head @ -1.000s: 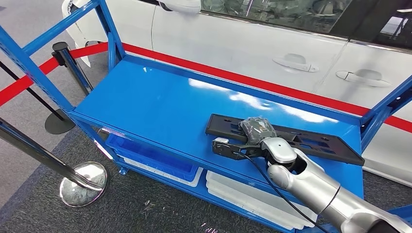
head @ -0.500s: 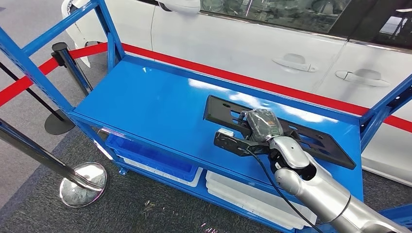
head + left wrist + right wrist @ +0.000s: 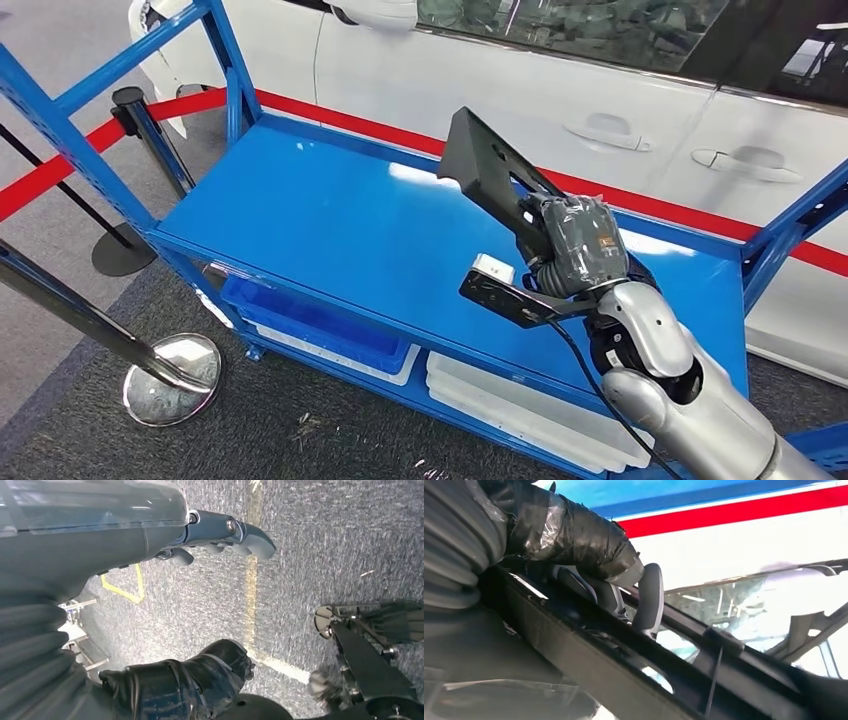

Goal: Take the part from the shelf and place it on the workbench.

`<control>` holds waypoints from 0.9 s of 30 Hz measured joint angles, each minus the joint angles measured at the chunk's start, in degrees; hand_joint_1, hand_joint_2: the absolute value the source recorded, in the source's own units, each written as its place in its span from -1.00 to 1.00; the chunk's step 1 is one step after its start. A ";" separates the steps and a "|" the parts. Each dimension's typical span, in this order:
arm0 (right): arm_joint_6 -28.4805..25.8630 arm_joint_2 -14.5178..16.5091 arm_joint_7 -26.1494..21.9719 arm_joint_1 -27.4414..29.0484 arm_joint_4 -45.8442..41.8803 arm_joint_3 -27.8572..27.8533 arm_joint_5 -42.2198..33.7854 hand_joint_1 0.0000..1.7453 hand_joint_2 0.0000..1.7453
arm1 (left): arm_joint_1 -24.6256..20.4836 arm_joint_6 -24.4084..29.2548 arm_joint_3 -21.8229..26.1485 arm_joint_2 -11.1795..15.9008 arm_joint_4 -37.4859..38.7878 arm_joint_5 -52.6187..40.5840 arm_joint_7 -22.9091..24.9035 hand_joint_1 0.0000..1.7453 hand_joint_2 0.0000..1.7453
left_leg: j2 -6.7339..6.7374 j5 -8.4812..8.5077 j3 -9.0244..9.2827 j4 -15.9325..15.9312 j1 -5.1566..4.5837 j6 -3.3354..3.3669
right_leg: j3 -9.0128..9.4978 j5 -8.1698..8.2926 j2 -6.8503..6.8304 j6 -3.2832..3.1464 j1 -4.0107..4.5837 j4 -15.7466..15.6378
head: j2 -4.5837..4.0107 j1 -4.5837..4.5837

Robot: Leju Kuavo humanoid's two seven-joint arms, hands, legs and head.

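A long flat black plastic part [image 3: 486,163] is lifted off the blue shelf [image 3: 330,225], tilted steeply with its far end up. My right hand [image 3: 570,243] grips it near its middle, above the shelf's right half. The right wrist view shows the thumb [image 3: 574,535] and fingers [image 3: 648,600] wrapped over the part's [image 3: 634,675] black edge. My left hand [image 3: 200,605] hangs over grey carpet with its fingers apart and nothing in it.
The blue shelf's frame posts [image 3: 60,120] rise at left and right. White and blue bins [image 3: 330,335] sit on the lower level. A white car [image 3: 560,90] stands behind; red-belt stanchions [image 3: 150,140] stand to the left.
The part lay flat on the shelf a second ago. My right hand has raised it and swung its far end upward; it is now clear of the shelf top.
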 joint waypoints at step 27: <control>3.64 -1.00 -5.00 1.45 -11.10 -0.39 -22.42 1.00 1.00 | -0.45 -0.07 -0.01 0.61 0.07 0.16 -0.05 -1.00 1.00 | 0.27 -4.15 3.80 1.03 -1.21 0.11 | -1.16 9.88 -0.07 -1.57 1.03 -8.86 | 0.00 -0.50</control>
